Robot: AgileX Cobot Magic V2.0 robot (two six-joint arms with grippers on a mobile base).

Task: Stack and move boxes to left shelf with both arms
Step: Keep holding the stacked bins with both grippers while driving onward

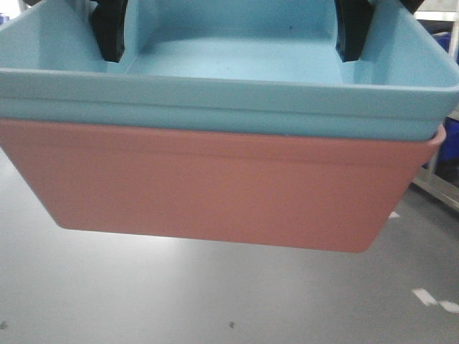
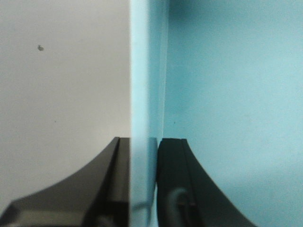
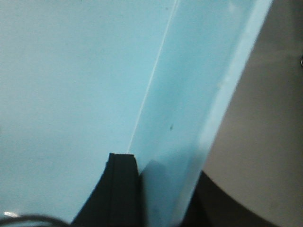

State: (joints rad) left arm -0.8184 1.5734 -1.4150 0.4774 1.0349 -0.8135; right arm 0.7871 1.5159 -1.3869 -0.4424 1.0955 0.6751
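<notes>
The light blue box (image 1: pixel 237 79) sits nested inside the salmon pink box (image 1: pixel 215 190), and the stack hangs in the air above the floor. My left gripper (image 2: pixel 144 139) is shut on the blue box's left wall (image 2: pixel 147 71), one black finger (image 2: pixel 177 179) inside and one outside. My right gripper (image 3: pixel 163 165) is shut on the right wall (image 3: pixel 189 94) in the same way. The front view shows only the two inner fingers (image 1: pixel 109 29) (image 1: pixel 355 29). The left shelf is out of view.
Grey floor (image 1: pixel 143 294) lies below the stack, with white tape marks (image 1: pixel 430 297) at the right. Behind the right edge stand a steel frame (image 1: pixel 434 183) and dark blue crates (image 1: pixel 448 147).
</notes>
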